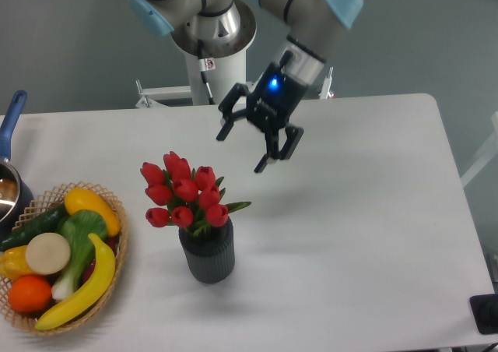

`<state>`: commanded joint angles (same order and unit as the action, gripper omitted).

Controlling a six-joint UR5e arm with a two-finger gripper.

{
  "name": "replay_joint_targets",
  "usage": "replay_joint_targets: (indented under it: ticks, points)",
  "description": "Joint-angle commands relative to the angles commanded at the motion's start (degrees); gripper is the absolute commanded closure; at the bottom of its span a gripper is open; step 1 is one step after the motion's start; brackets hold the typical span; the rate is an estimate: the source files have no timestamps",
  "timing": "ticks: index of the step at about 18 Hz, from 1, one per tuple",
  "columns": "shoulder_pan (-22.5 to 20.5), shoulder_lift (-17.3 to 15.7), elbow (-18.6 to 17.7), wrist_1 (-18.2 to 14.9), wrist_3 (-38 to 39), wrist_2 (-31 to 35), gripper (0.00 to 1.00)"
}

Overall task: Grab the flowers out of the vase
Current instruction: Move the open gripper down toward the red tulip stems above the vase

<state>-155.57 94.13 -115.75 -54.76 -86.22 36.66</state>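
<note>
The flowers, a bunch of red tulip buds with green leaves, stand upright in the vase, a short dark ribbed pot in the middle of the white table. My gripper hangs in the air up and to the right of the buds, tilted toward them. It is open, with nothing between its black fingers. A clear gap separates it from the flowers.
A wicker basket of fruit and vegetables sits at the left edge. A pot with a blue handle shows at the far left. The arm's white base stands behind the table. A black object lies at the lower right corner.
</note>
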Motion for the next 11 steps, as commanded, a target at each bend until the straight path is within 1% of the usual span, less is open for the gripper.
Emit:
replay_joint_targets:
  ticks: [4,5,7,8,10,11]
  points:
    - [0.3,0.9,0.5,1.8,-0.3,-0.7,0.00]
    - [0.6,1.1,0.6,2.6,-0.4,-0.6,0.00]
    - [1.0,2.0,0.5,5.6,-0.4,-0.6,0.00]
    - [1.8,2.6,0.6,6.4,-0.2,-0.9,0.00]
    - [3.2,3.5,1.3,6.7,0.3,-1.2,0.00]
    - [3.3,3.6,1.5,6.7,0.4,-1.3,0.00]
